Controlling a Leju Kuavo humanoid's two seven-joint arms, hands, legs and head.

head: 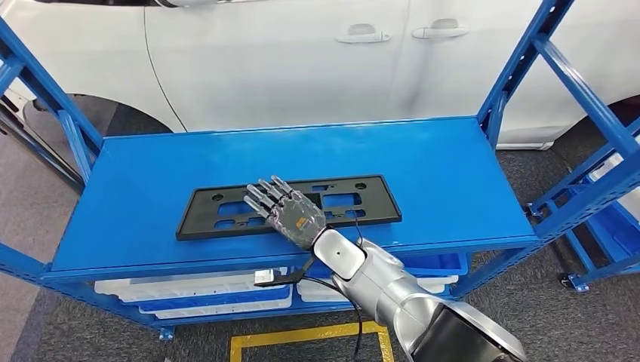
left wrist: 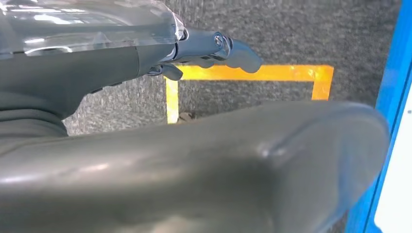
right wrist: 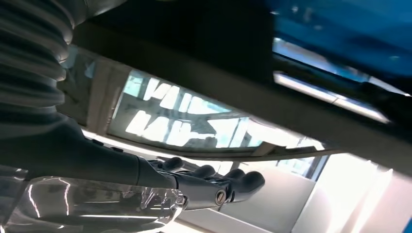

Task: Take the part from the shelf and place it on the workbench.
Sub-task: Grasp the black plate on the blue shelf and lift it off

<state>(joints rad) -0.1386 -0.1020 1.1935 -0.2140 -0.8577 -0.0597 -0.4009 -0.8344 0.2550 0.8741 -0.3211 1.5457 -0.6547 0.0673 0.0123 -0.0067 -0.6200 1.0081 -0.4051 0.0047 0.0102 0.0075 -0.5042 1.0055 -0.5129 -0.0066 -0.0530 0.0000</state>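
The part (head: pixel 377 202), a flat black rectangular frame with cut-outs, lies on the blue top shelf (head: pixel 453 173) near its front edge. My right hand (head: pixel 290 211) is stretched over the middle of the part, palm down and fingers spread; I cannot tell whether it touches. It holds nothing. In the right wrist view the right hand's fingers (right wrist: pixel 233 182) reach out straight, close to the dark part (right wrist: pixel 184 43). My left hand (left wrist: pixel 145 145) hangs low over the floor, fingers loosely extended, holding nothing.
A white car (head: pixel 302 60) stands close behind the shelf. Slanted blue uprights (head: pixel 521 68) frame both ends. White and blue trays (head: pixel 196 298) fill the lower shelf. Another blue rack (head: pixel 611 219) is at the right. Yellow floor tape (left wrist: pixel 252 73) marks the carpet.
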